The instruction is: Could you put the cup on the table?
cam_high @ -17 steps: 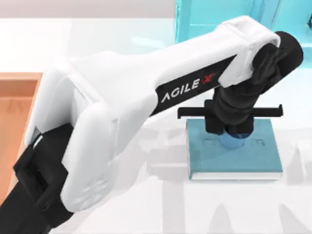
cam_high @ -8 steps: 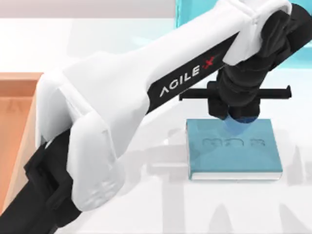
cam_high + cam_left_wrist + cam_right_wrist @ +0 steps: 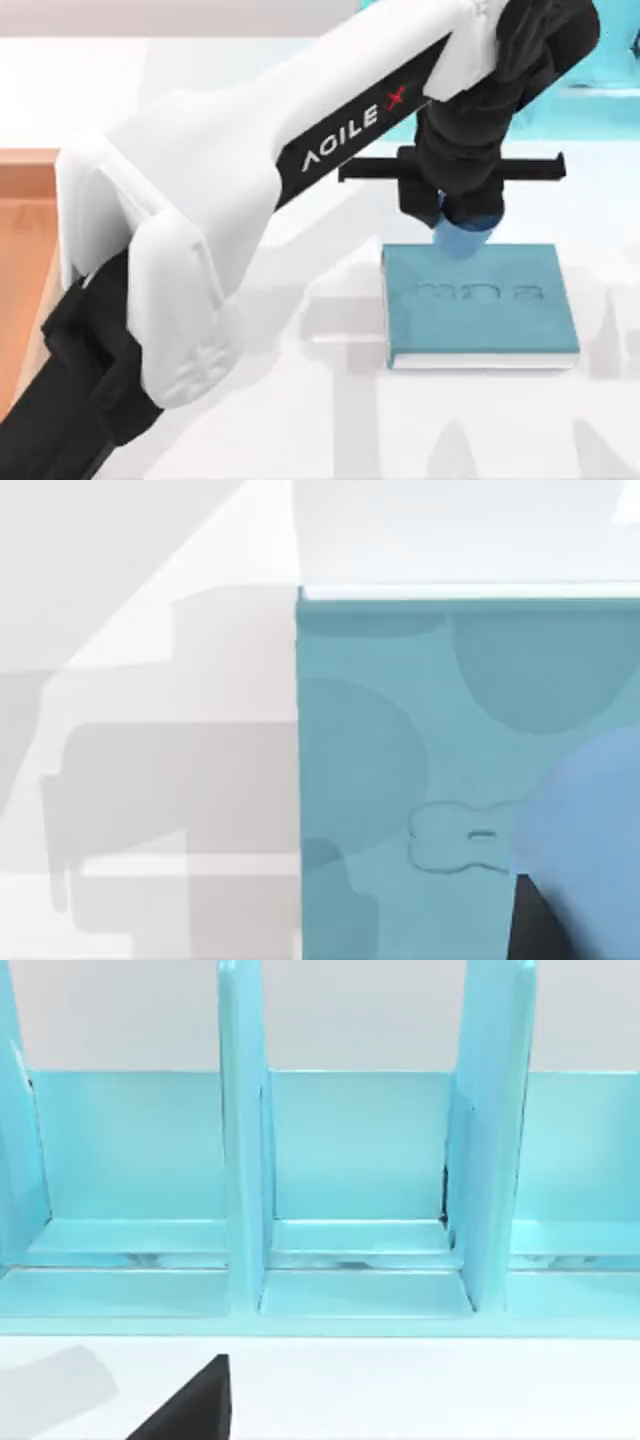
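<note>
While the left arm reached across the top view, the scene stood thus:
Tray: an orange wooden tray (image 3: 25,260) lay at nine o'clock, at the table's left edge;
Book: a teal book (image 3: 480,305) lay flat on the white table (image 3: 300,420) at about four o'clock;
Left gripper (image 3: 462,222): hung over the book's far edge, its fingers closed around the cup;
Cup: the blue cup (image 3: 465,235) was held above the book, clear of the table; the left wrist view showed it (image 3: 590,840) above the cover;
Rack: a light-blue divided rack (image 3: 350,1210) stood farthest, at one o'clock;
Right gripper: I cannot tell its state.
</note>
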Controlling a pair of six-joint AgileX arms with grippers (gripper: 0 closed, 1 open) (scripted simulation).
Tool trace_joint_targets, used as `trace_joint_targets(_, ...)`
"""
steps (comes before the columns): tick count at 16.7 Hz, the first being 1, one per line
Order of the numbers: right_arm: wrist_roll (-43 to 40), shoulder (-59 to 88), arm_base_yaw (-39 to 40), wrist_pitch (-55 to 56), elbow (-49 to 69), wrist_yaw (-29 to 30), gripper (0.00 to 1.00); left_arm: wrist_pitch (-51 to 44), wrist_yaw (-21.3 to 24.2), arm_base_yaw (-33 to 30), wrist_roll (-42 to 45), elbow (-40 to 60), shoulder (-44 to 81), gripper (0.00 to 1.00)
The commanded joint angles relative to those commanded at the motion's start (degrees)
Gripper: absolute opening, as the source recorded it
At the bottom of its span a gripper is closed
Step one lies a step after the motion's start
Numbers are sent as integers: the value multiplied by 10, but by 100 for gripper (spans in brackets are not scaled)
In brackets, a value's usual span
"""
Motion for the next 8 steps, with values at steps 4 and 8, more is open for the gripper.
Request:
trace_joint_targets(4, 0, 0, 0, 0, 0, 0, 100, -58, 49, 94, 87, 53, 18, 0)
trace_joint_targets(8, 0, 0, 0, 0, 0, 0, 100, -91, 81, 148, 139, 86, 25, 0)
